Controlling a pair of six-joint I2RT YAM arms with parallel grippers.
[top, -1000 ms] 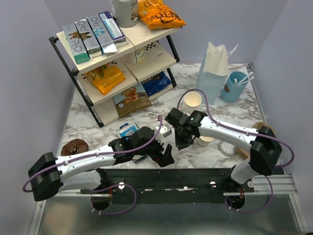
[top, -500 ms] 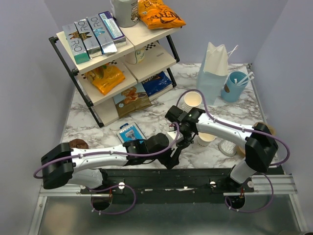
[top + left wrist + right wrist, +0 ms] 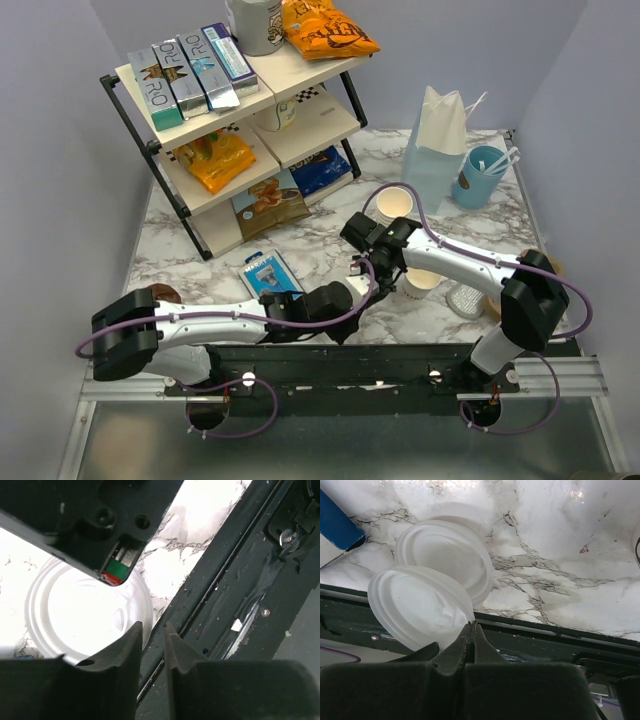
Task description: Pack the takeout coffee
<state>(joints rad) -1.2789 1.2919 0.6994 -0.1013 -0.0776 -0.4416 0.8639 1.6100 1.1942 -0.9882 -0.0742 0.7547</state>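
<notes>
Currently, the takeout coffee cup [image 3: 421,286] stands upright on the table [image 3: 300,235], off to the right of the right jaws and well clear of them. It is partly covered by the right forearm. The top view shows that no lid is fitted on it.

The right jaws are pressed together on the rim of a white sip lid [image 3: 415,605]. The lid is held tilted, and the rest of it extends ahead and to the left of the jaw tips. Its near edge overlaps the black rail [image 3: 545,635] at the table edge.

A second flat lid [image 3: 445,555] lies on the table just beyond the jaw tips, partly hidden behind the held lid.

The left jaws are parted by a narrow slit only and grip nothing. In the left wrist view, one round white rim [image 3: 75,615] sits between the left fingertips [image 3: 131,645], inside the slit. Which of the two lids this is cannot be told.

A blue packet [image 3: 265,270] lies on the table to the left of both jaws. A stack of paper cups [image 3: 395,205] stands beyond the right jaws.
</notes>
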